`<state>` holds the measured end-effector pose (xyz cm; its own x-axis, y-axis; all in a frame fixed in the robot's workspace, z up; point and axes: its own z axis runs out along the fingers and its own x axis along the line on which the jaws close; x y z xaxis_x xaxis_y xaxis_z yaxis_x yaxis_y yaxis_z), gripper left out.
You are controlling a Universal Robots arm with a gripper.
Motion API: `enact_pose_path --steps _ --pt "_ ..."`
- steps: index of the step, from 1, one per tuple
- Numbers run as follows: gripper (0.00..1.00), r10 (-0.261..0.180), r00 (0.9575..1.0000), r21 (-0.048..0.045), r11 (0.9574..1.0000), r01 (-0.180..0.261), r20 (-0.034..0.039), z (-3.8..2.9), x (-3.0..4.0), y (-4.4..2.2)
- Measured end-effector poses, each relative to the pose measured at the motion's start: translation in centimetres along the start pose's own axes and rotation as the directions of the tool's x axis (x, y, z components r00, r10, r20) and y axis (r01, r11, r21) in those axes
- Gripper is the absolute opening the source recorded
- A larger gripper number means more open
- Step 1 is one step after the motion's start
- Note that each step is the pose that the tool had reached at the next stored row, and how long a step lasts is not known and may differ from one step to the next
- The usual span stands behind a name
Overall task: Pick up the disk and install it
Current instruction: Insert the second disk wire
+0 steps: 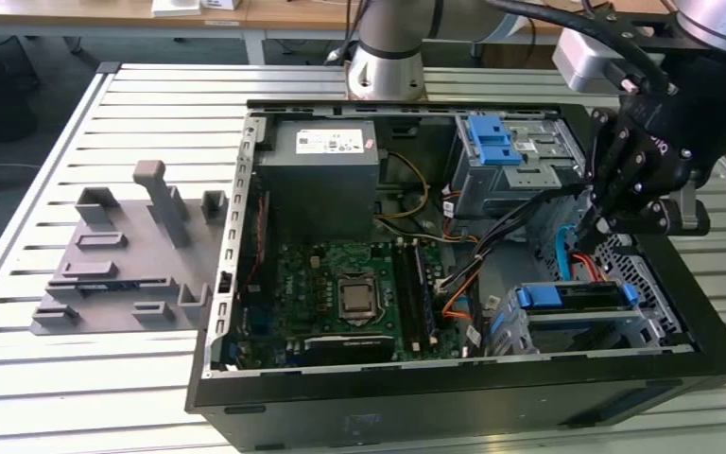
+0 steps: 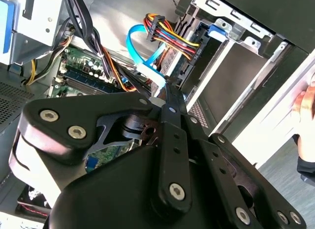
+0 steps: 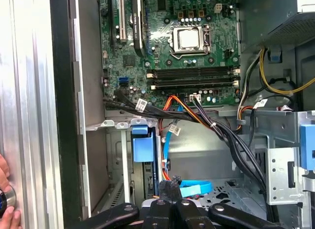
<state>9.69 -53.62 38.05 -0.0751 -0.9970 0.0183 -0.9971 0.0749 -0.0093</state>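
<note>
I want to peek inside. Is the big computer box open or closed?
Open. The computer case lies on its side with no cover, so the green circuit board, cables and grey power box show from above.

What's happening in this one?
A robot arm is working inside an open PC case lying on a slatted table. Its gripper is down in the case's drive corner, right by a blue cable. The disk, in its blue carrier, appears to sit in the lower bay just below the gripper, not in its grasp. In the first wrist view, a person's hand rests on the table beside the case.
</note>
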Motion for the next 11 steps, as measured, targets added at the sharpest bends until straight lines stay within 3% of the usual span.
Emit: enact_pose_path --steps 7,11 --pt "0.11 0.0 1.0 0.0 1.0 0.0 0.0001 0.91 -0.11 0.02" --pt "0.11 0.0 1.0 0.0 1.0 0.0 -0.0002 0.98 -0.11 0.02"
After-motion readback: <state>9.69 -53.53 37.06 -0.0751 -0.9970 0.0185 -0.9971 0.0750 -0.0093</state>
